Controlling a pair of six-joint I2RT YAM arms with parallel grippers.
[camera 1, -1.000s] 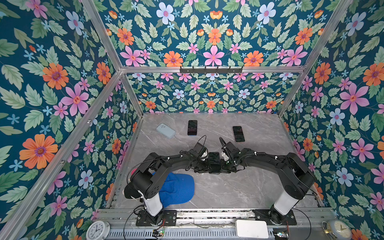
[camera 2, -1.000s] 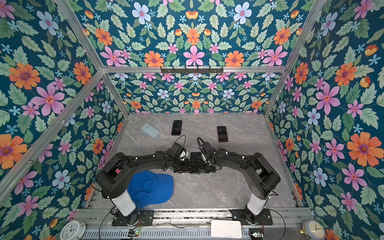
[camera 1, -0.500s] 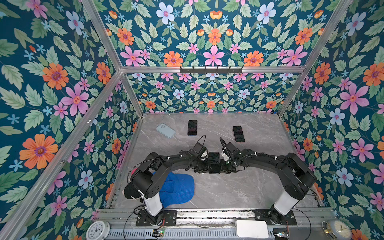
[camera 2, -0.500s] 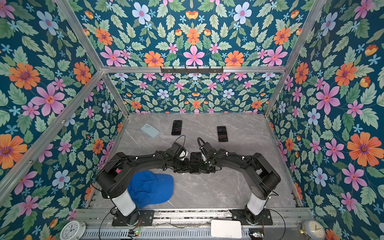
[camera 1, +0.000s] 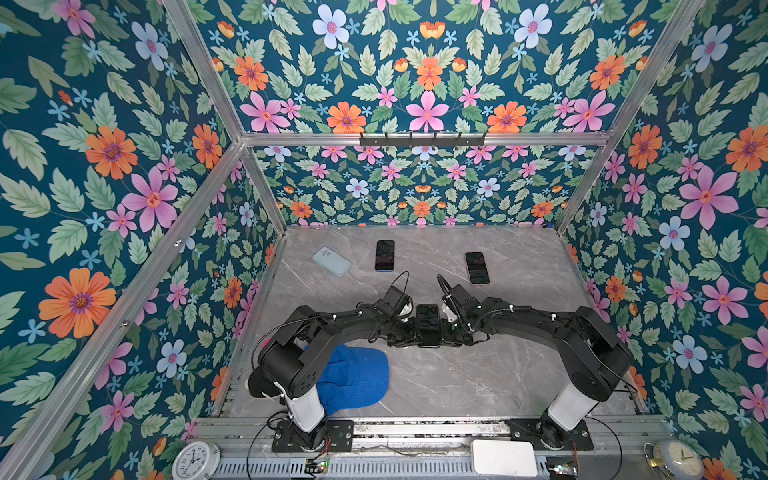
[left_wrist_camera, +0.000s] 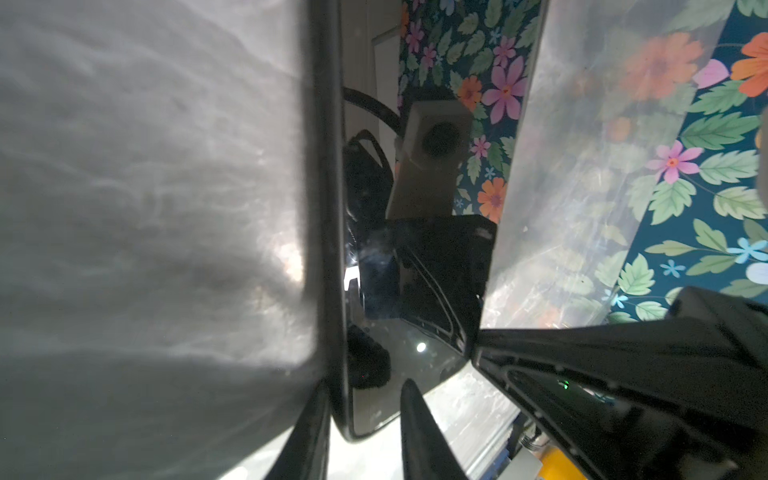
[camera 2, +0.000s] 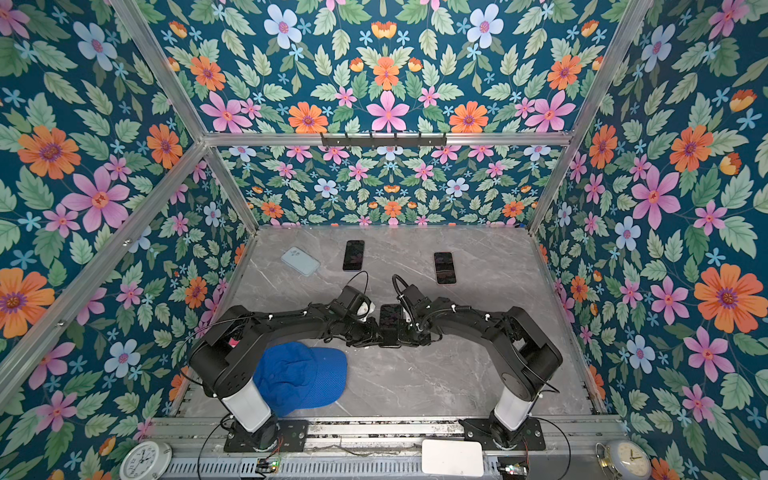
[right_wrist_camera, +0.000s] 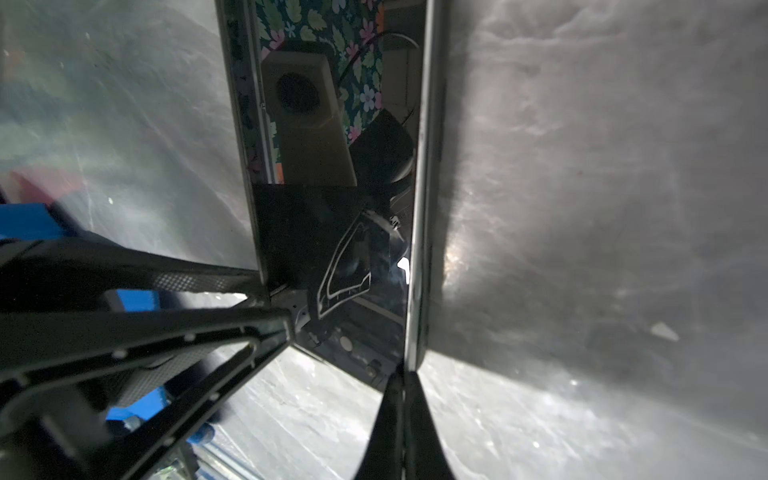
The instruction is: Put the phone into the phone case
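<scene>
Front left: blue cap [camera 1: 353, 380] on the table beside the left arm's base. Mid-table: left gripper [camera 1: 409, 334] clamped on the left long edge of the phone [camera 1: 428, 322] — in the left wrist view its fingers sit on either side of the dark rim. Phone is screen-up, between both tools. Right gripper [camera 1: 448, 332] has its fingers pressed together, with the tips at the phone's right edge and nothing between them. Rear row: pale blue slab [camera 1: 331, 261], dark handset [camera 1: 385, 255], second dark handset [camera 1: 476, 268] — all flat.

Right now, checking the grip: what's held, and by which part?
The left tool pinches the phone by its long edge; the shut right tool holds nothing.
</scene>
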